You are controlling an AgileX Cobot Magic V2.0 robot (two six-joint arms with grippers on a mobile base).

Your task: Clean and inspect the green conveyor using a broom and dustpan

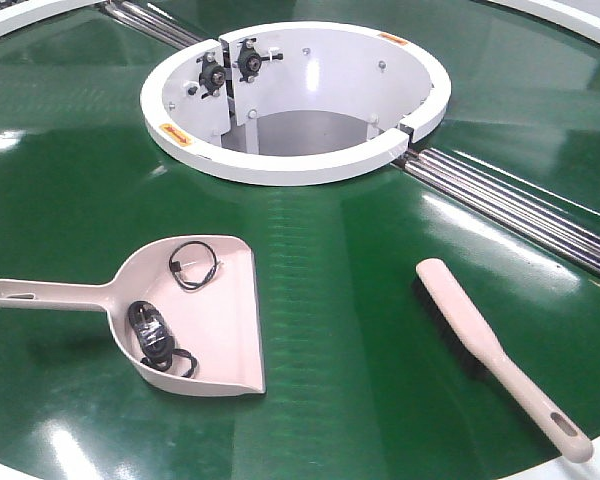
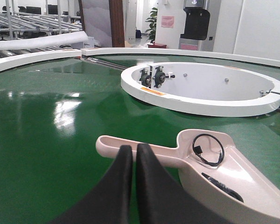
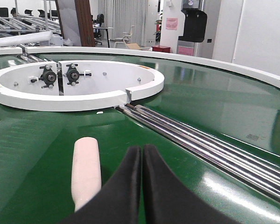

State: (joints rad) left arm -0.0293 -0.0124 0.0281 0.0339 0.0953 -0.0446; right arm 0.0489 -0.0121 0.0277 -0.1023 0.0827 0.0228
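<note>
While the green conveyor (image 1: 320, 260) fills nearly the whole front view with its glossy belt, the white ring-shaped hub (image 1: 295, 100) sits at the upper centre of the frame, and silver metal rollers (image 1: 525, 205) run from its right edge toward the right side. At the lower left of that view lies the dustpan (image 1: 195, 315), flat on the belt, its long handle pointing left and its wide lip facing right; inside the scoop rest a small looped black cable (image 1: 193, 266) near the back and a bundled black cord (image 1: 155, 340) lower down. At the lower right lies the broom (image 1: 500, 355), well apart from the dustpan, handle end with its hole toward the bottom right corner and black bristles along its left edge. In the left wrist view the left gripper (image 2: 133, 151) has its black fingers pressed together, holding nothing, just in front of the dustpan handle. In the right wrist view the right gripper (image 3: 142, 151) is likewise closed and empty, just right of the broom's rounded end.
</note>
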